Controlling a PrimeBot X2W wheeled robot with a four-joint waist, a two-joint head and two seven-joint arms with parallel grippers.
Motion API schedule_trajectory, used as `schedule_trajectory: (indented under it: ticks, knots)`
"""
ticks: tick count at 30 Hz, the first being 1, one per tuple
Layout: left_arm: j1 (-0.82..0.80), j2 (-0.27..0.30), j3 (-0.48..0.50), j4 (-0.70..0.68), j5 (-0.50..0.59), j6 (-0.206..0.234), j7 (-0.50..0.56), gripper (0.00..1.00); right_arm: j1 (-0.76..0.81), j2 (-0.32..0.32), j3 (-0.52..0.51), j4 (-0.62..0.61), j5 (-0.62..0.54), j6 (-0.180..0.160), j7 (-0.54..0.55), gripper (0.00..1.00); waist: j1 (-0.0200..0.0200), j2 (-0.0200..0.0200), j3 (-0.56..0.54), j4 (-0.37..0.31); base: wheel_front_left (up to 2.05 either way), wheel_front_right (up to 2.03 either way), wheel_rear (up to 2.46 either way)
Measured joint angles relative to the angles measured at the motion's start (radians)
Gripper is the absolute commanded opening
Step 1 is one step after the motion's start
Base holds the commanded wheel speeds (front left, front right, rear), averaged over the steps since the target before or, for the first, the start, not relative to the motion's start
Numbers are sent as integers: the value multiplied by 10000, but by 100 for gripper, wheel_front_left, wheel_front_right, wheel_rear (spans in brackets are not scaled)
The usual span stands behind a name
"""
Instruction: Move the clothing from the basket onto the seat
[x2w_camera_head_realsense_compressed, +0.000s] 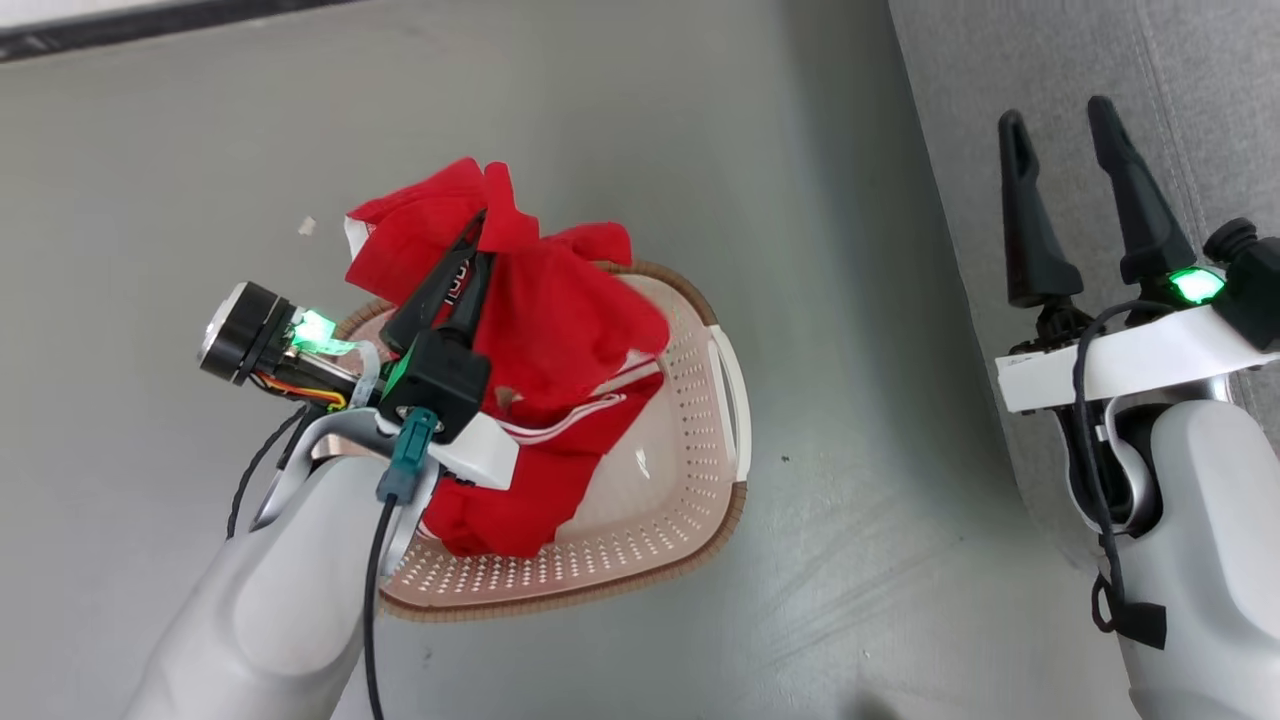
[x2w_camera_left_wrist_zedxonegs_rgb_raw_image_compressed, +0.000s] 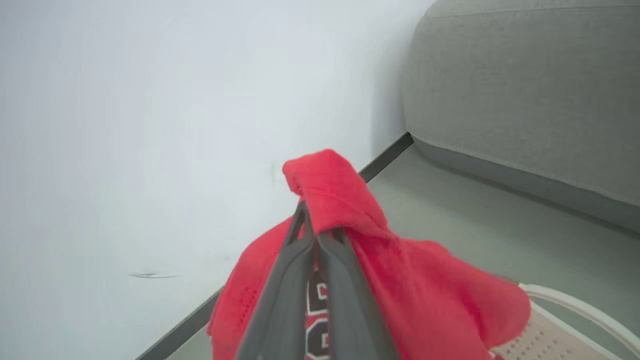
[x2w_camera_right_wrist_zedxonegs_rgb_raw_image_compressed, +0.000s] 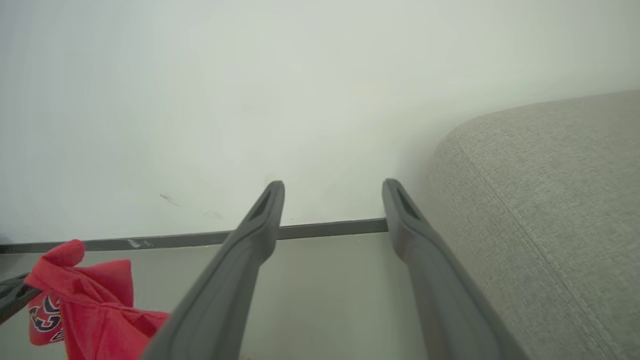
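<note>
The clothing (x2w_camera_head_realsense_compressed: 560, 320), red, hangs over the basket (x2w_camera_head_realsense_compressed: 690, 470), clamped between the left fingers (x2w_camera_head_realsense_compressed: 440, 290); the right fingers (x2w_camera_head_realsense_compressed: 1030, 230) stand apart near the seat (x2w_camera_head_realsense_compressed: 1100, 60).

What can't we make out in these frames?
- Print on the clothing: in the left wrist view the left gripper covers most of it; in the right wrist view it is small and folded.
- Garment count in the basket: in the head view the cloth is bunched and the left arm is over it.
- Seat top: in the head view it is cut by the right edge, with the right gripper in front.
</note>
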Motion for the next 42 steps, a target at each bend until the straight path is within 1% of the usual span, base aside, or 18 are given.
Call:
schedule_trajectory:
  ticks: [8,16,20,22,29,30,36,42]
  knots:
    - [324,593,462,-1306,-125,265,-17,0,349,-322,456,232,-104,0,0,100,0,0,-852,318,0,0,0]
    - [349,888,717,-2102,-355,255,-29,0,444,-631,1103,405,-207,0,0,100,0,0,-1783,592,0,0,0]
    - [377,932,807,-2311,-669,140,-29,0,728,-853,1691,583,-291,0,0,100,0,0,-2265,699,0,0,0]
    - [438,965,836,-2357,-780,4,-29,0,830,-988,1992,700,-295,2,0,100,0,0,-2508,746,0,0,0]
    - [647,1260,872,-2543,-792,-198,-29,0,1229,-1469,3032,1007,-403,2,0,100,0,0,-3334,878,0,0,0]
    - [647,1260,872,-2543,-792,-198,-29,0,1229,-1469,3032,1007,-403,2,0,100,0,0,-3334,878,0,0,0]
    - [645,1335,832,-2736,-792,-418,-29,0,1469,-1747,4000,1129,-405,8,0,100,-1,0,-4000,969,0,0,0]
    - [636,1352,763,-2801,-871,-621,-29,0,1633,-2000,5149,1335,-286,10,2,100,-1,0,-4600,1045,0,0,0]
